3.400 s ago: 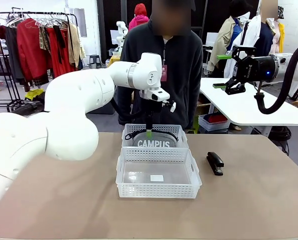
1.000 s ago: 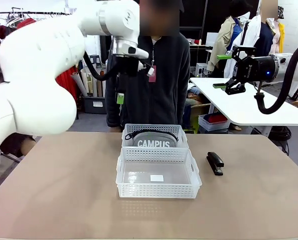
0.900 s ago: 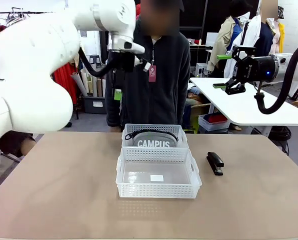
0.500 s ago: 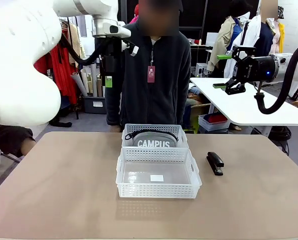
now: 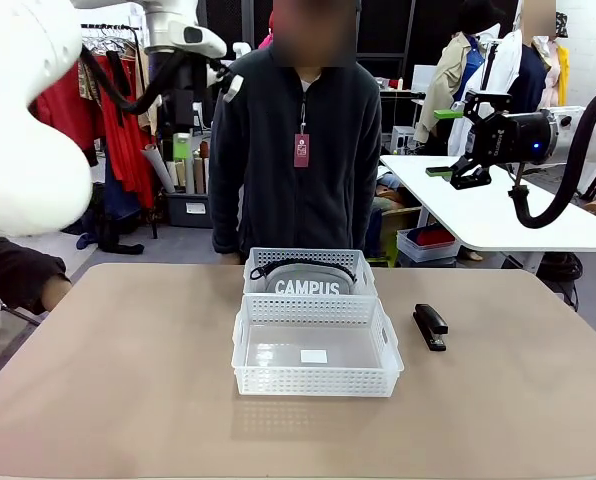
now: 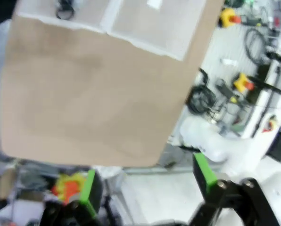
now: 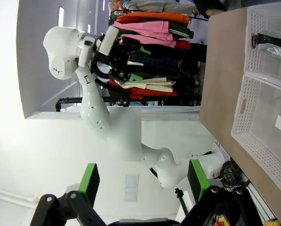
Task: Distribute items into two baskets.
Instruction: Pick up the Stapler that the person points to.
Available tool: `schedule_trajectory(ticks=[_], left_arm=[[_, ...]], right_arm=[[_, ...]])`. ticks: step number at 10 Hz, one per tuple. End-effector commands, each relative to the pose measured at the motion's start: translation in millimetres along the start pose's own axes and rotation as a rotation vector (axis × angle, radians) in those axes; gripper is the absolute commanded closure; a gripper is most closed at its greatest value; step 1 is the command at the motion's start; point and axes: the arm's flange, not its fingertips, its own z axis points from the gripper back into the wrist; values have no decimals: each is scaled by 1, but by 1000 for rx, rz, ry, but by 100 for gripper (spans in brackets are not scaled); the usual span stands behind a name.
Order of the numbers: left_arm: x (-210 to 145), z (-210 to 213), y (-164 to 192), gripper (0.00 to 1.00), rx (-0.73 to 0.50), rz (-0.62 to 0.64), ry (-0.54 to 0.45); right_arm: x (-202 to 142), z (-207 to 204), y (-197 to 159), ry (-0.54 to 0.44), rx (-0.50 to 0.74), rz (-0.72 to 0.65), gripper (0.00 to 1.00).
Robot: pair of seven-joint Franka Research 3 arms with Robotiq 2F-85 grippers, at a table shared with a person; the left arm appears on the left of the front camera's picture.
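The grey "CAMPUS" pouch [image 5: 308,284] lies in the far basket [image 5: 309,256], its black strap across the top. The near basket [image 5: 318,378] holds only a small white label. On the table to the right of the baskets lies the black stapler [image 5: 430,326]. My left gripper [image 5: 183,140] hangs high at the upper left, far from the baskets, open with nothing in it [image 6: 145,183]. My right gripper [image 5: 444,142] stays raised at the upper right, open with nothing between its green pads [image 7: 143,181]. Both baskets [image 7: 268,94] appear sideways in the right wrist view.
A person [image 5: 303,150] in a dark jacket stands at the far edge of the table [image 5: 118,380], right behind the baskets. A white table [image 5: 498,215] stands at the back right and a clothes rack at the back left.
My left arm has risen and swung to the left, away from the far basket, leaving the pouch inside it. The right arm has not moved.
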Motion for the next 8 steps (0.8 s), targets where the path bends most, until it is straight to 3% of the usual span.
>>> schedule_trajectory(ticks=[1, 2, 3, 4, 5, 6, 8], left_arm=[[-83, -160, -77, 0, -89, -57, 224], [-89, -163, -84, 0, -114, -74, 306], [-98, -163, -89, 0, -119, -90, 305], [-101, -162, -92, 0, -75, -81, 210], [-98, -160, -85, 0, -5, 37, 28], [-99, -161, -72, 0, -6, 114, -181], [-103, -167, -43, 0, -80, 173, -398]], right_arm=[[0, 0, 2, 2, -4, 2, 0], [0, 0, 2, 2, -4, 2, 0], [0, 0, 2, 2, -4, 2, 0], [0, 0, 2, 2, -4, 2, 0], [0, 0, 2, 2, -4, 2, 0], [0, 0, 2, 2, -4, 2, 0], [0, 0, 2, 2, -4, 2, 0]])
